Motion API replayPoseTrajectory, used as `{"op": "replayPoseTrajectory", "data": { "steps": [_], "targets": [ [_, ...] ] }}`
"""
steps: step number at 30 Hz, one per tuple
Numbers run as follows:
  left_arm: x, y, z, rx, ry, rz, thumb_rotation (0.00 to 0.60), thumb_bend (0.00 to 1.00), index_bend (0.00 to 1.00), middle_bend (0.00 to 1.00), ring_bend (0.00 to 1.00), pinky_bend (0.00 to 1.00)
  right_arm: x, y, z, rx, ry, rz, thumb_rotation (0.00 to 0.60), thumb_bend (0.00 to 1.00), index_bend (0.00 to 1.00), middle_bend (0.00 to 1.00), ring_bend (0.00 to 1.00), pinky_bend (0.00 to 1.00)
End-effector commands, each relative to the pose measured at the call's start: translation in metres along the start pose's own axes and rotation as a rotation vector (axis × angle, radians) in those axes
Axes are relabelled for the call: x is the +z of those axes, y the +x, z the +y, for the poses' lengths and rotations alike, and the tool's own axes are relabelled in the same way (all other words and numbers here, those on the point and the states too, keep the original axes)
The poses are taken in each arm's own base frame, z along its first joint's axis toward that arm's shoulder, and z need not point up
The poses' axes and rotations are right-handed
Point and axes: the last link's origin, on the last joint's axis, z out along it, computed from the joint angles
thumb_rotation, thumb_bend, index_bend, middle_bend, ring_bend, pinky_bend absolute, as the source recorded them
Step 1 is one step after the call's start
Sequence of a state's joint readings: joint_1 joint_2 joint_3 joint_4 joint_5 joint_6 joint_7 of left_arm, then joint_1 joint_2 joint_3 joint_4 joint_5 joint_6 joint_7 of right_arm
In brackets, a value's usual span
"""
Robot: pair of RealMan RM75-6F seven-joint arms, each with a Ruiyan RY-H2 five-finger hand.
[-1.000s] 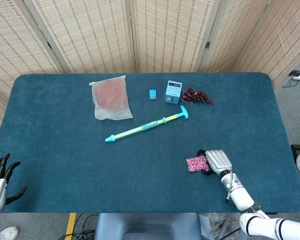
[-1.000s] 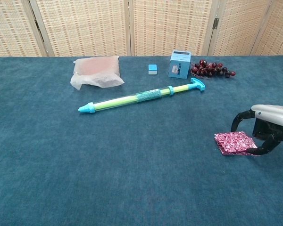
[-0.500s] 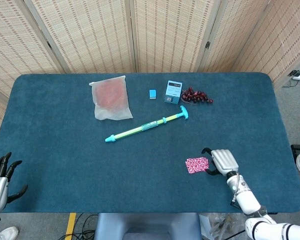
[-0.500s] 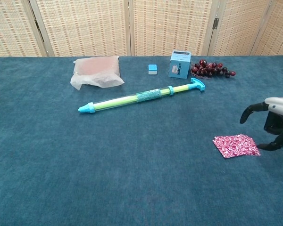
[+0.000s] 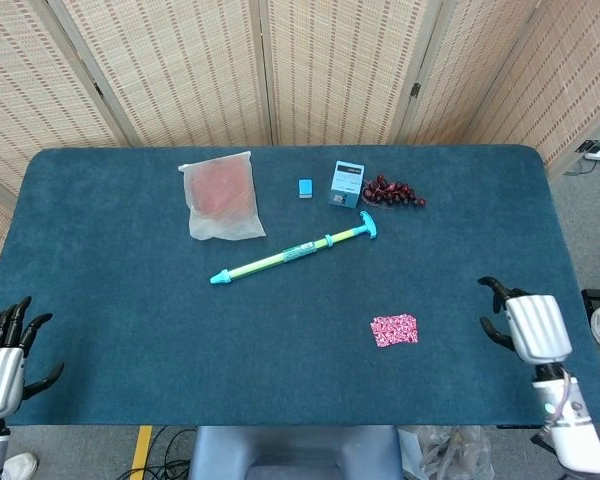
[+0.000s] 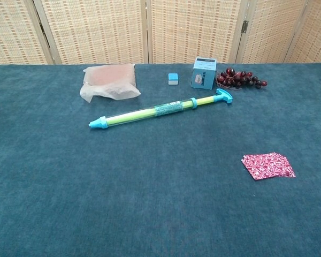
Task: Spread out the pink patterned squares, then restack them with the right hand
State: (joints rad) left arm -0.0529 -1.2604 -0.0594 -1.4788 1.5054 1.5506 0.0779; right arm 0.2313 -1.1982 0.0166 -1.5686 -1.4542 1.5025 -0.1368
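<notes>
left hand (image 5: pixel 2 358): hangs off the bench's near left corner, fingers spread, holding nothing; well apart from everything.
bench (image 5: pixel 100 300): wide bare blue cloth across the near half, ample room to sweep.
pouch (image 5: pixel 221 196), water pump (image 5: pixel 294 250), small cube (image 5: pixel 305 188), box (image 5: pixel 347 184), grapes (image 5: pixel 394 192): all sit in the far half, out of the way.
stack of pink patterned squares (image 5: pixel 394 329): lies flat, alone, right of centre toward the near edge.
right hand (image 5: pixel 525 324): near the right edge, fingers apart and empty, clear of the stack.
advice: to regrasp, come in low from the right and pinch the stack's near edge.
</notes>
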Motion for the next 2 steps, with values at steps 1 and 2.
{"op": "replayPoseTrajectory", "data": {
  "steps": [1,2],
  "targets": [
    [0.0011,-0.001,0.0031,0.003,-0.009,-0.002,0.6,0.26,0.22,0.05,0.04,0.11,-0.0277,0.0125,0.0177,-0.014,-0.02,0.011,0.6,0.33,0.14,0.18,0.11,0.21],
    [0.0015,-0.0017,0.0043,0.003,-0.012,-0.004,0.6,0.26,0.22,0.05,0.04,0.11,-0.0347,0.0149,0.0213,-0.01,-0.033,0.008,0.6,0.33,0.14,0.15,0.08,0.18]
  ]
}}
